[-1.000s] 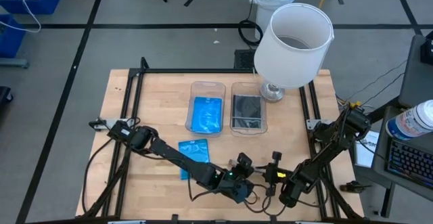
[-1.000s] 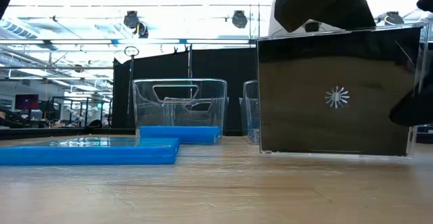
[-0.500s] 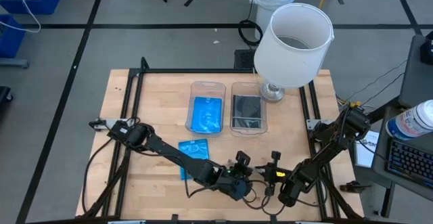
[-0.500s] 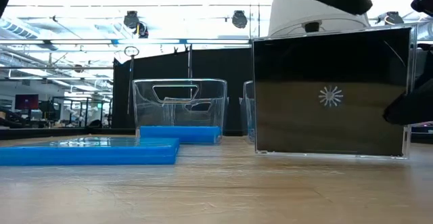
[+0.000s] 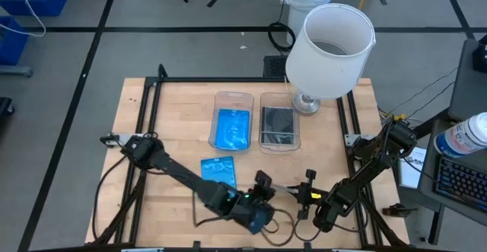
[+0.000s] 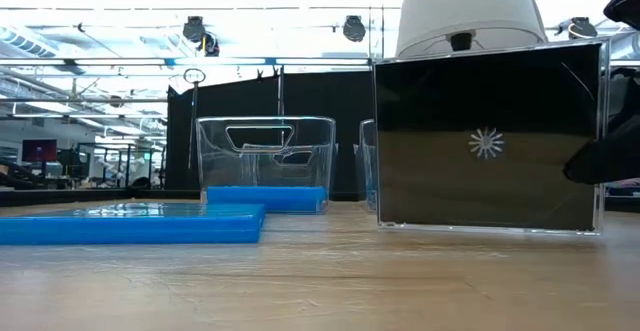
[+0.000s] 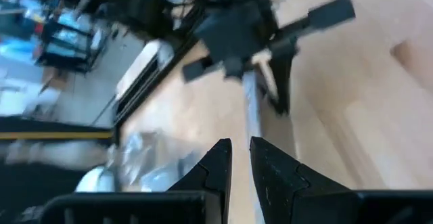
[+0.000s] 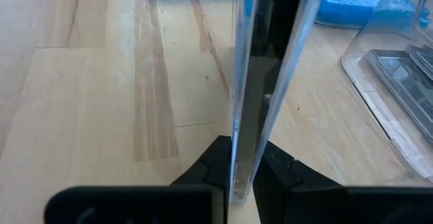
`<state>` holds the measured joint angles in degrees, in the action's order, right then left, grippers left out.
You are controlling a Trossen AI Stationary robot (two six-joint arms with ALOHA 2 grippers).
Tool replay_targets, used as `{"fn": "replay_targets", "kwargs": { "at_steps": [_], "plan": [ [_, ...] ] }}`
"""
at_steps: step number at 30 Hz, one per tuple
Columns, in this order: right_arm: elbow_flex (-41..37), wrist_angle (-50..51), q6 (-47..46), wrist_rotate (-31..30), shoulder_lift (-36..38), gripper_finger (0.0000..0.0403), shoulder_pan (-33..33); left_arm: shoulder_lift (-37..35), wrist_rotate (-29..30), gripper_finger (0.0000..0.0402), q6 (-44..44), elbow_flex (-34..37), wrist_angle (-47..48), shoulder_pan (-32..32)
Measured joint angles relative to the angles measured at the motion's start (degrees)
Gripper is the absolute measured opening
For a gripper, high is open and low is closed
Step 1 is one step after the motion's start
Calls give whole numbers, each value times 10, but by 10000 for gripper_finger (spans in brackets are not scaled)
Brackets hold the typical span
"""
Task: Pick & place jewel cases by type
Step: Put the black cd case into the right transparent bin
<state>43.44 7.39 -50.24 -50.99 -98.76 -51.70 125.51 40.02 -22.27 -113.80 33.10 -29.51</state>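
Clear plastic with a dark tray: a square case (image 6: 488,143) stands on edge near the front of the table (image 5: 175,103), its flat face to the low camera and its lower edge just above the wood. In the right wrist view the right gripper (image 8: 233,158) has its two fingers (image 8: 211,162) closed on the thin edge of this case (image 8: 267,68). In the high view the right gripper (image 5: 295,192) sits at the front middle of the table.

Just beside it, the left gripper (image 5: 265,189) holds nothing; its own camera shows its fingers (image 7: 215,168) nearly together with only a narrow gap, pointing toward the held case (image 7: 252,109) and the right gripper (image 7: 265,82) but apart from them.

A blue case (image 5: 218,173) lies flat on the table left of the grippers. Farther back stand two clear bins side by side: the left bin (image 5: 233,97) has a blue case (image 5: 233,128) in it, the right bin (image 5: 278,97) a grey square case (image 5: 278,122)
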Motion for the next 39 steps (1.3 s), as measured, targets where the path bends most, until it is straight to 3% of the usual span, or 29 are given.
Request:
{"fn": "replay_targets", "kwargs": {
  "at_steps": [3, 7, 16, 20, 27, 30, 34, 39],
  "plan": [
    [0, 0, -1, 0, 0, 30, -1, -16, 30, 63, 57, -1, 53, -15],
    [-1, -2, 0, 0, 0, 30, -4, -30, 25, 81, 147, 0, 151, -31],
    [-1, -1, 3, -1, 0, 30, -12, -29, -17, 233, 279, 0, 277, -63],
    [-1, 1, 3, -1, 0, 29, -15, -29, 10, 291, 321, 0, 305, -77],
    [-1, 1, 33, -1, 0, 29, -21, -29, 7, 339, 335, 40, 260, -63],
    [-1, -2, 49, -1, -1, 29, -25, -28, -26, 344, 333, 79, 191, -41],
    [-1, -5, 61, 0, -1, 29, -28, -28, -25, 342, 331, 118, 99, -17],
    [-1, -6, 72, 1, -1, 29, -30, -28, -32, 346, 322, 127, 74, -5]
  ]
}}
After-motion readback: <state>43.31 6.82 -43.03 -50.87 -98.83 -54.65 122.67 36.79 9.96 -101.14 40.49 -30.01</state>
